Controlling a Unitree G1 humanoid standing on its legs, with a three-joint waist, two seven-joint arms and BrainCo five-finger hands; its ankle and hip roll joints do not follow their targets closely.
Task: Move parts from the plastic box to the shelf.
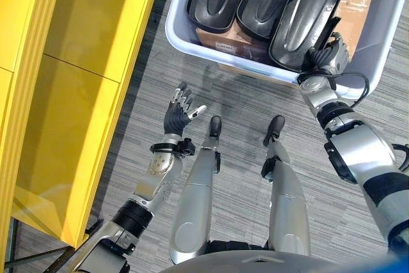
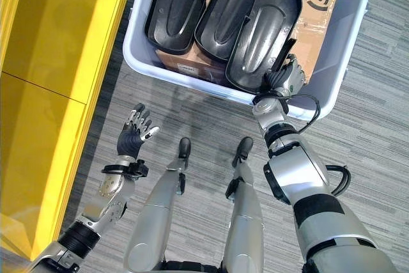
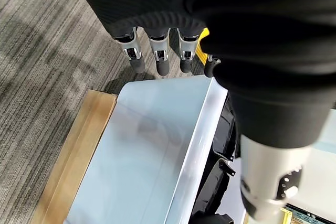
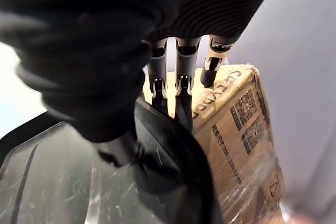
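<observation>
Three glossy black parts [image 2: 255,30] lie in a pale blue-white plastic box [image 2: 345,55] over a brown cardboard carton [image 2: 316,23], beside a bright yellow shelf [image 2: 51,81] on grey streaked carpet [image 2: 383,132].

I see grey striped carpet floor [image 1: 255,94] carrying everything. A pale plastic box [image 2: 332,87] sits on a brown cardboard carton, and a yellow shelf unit [image 1: 77,94] stands on the floor just beside the box, to my left.

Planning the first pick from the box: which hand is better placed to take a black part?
The right hand: it is already at the nearest black part in the plastic box, fingers over its edge. The left hand hangs open over the floor, outside the box.
</observation>
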